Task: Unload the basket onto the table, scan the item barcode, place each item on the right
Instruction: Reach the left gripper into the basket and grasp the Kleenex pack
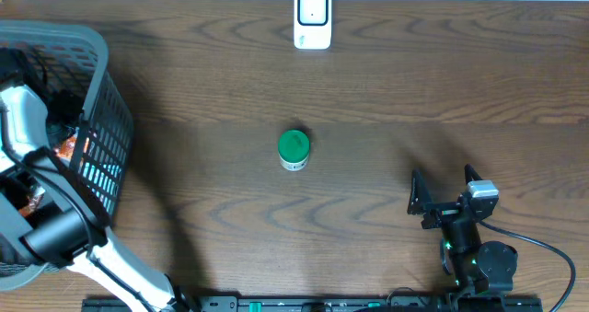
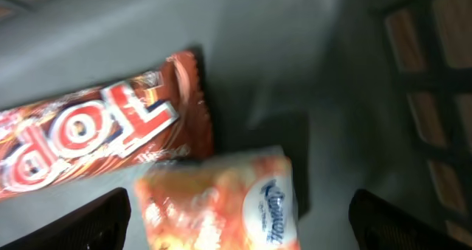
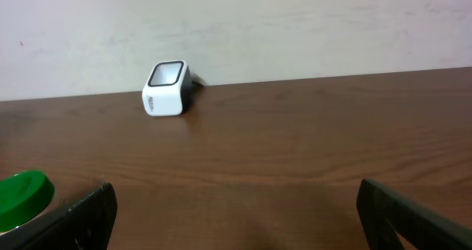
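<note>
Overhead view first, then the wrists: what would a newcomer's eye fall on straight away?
The green-lidded container stands alone mid-table, with the white scanner at the far edge. At the left, the left gripper hangs open inside the grey basket, over a red TOP bar and an orange packet. The right gripper sits open near the front right, holding nothing.

Green-lidded jar (image 1: pixel 294 149) mid-table, white scanner (image 1: pixel 313 18) beyond, grey basket (image 1: pixel 55 34) left
</note>
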You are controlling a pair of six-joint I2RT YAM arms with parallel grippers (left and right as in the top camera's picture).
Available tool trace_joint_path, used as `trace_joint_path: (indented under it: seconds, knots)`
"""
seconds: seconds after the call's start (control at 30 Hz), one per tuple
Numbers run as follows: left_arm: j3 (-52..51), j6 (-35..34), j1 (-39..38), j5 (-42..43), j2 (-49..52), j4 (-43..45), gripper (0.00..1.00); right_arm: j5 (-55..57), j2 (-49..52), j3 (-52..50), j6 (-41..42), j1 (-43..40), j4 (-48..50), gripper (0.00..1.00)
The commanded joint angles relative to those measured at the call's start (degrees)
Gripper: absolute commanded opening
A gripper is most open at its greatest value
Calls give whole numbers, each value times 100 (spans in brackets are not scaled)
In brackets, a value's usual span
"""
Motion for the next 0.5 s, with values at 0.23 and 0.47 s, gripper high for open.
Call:
trace_joint_path:
  seconds: [0.23, 0.47]
  knots:
    - [59, -271, -2, 199, 732, 96, 95, 28, -31, -7, 63, 24, -20, 99]
    - [61, -356, 0, 227, 737, -264, 95, 28, -31, -7, 63, 24, -20, 99]
